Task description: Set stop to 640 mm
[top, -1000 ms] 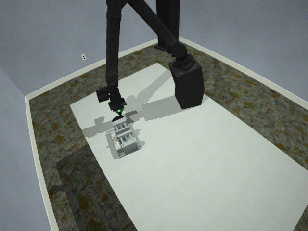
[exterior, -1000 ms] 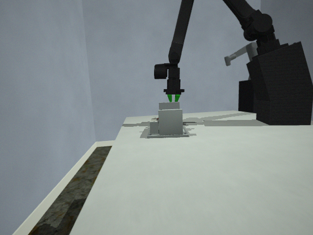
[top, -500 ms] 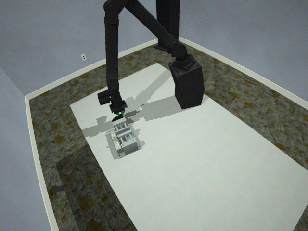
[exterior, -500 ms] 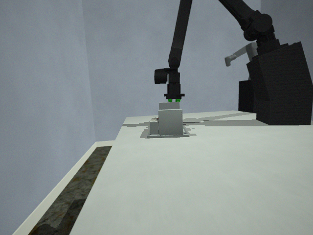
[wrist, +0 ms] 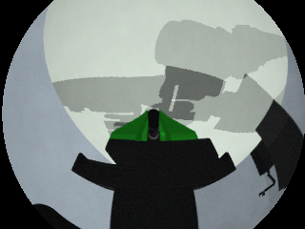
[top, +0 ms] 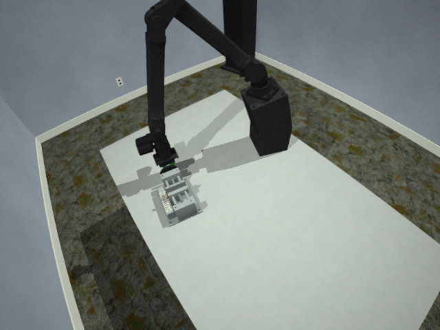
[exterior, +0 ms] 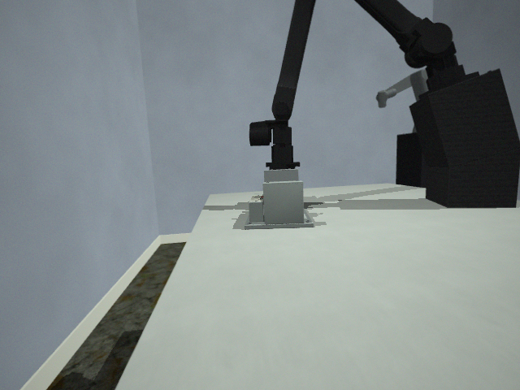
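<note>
The grey stop fixture [top: 177, 199] stands on the white table, with a ruled scale [top: 163, 201] along its left side. Its dark handwheel [top: 170, 169] is at the far end, under my wrist. My gripper [top: 166, 164] comes straight down onto it, and its green fingers are shut on the handwheel. In the wrist view the green fingers meet around a thin dark piece [wrist: 154, 125]. In the exterior view the fingertips [exterior: 282, 166] are hidden behind the fixture's upper block [exterior: 280, 197]. The scale's reading is too small to tell.
The arm's black base block [top: 269, 117] stands at the table's far side, right of the fixture. The table's left edge [exterior: 184, 252] drops to a mottled floor. A pale lever [exterior: 399, 90] sticks out beside the base.
</note>
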Robot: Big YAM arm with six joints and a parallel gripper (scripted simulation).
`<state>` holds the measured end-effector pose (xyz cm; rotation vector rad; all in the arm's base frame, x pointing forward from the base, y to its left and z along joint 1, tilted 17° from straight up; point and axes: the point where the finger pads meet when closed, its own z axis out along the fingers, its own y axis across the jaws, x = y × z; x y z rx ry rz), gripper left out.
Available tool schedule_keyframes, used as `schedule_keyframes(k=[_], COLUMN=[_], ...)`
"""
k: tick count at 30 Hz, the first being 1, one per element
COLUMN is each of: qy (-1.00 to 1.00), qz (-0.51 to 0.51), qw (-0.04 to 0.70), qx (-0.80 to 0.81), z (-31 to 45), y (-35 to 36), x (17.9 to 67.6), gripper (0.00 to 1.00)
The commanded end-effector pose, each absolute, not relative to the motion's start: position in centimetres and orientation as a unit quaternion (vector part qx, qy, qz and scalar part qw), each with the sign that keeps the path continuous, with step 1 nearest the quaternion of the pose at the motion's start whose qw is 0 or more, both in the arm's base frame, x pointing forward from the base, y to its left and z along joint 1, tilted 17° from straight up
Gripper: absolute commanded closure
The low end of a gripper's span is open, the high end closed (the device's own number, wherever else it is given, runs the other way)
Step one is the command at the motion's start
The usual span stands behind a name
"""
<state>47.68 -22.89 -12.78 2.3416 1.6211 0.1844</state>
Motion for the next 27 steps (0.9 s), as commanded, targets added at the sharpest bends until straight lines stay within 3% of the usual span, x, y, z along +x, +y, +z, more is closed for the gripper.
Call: schedule_keyframes(k=[1,13,27], qy=[0.558,0.559,0.560], qz=[0.052,0.061,0.060], qw=[0.133,0.146,0.143], qx=[0.818,0.814,0.814], z=[-14.1,-12.5,-11.7], y=[-23.3,-24.2,-24.2], x=[47.3,50.9,51.6], gripper=[0.94,0.94,0.94])
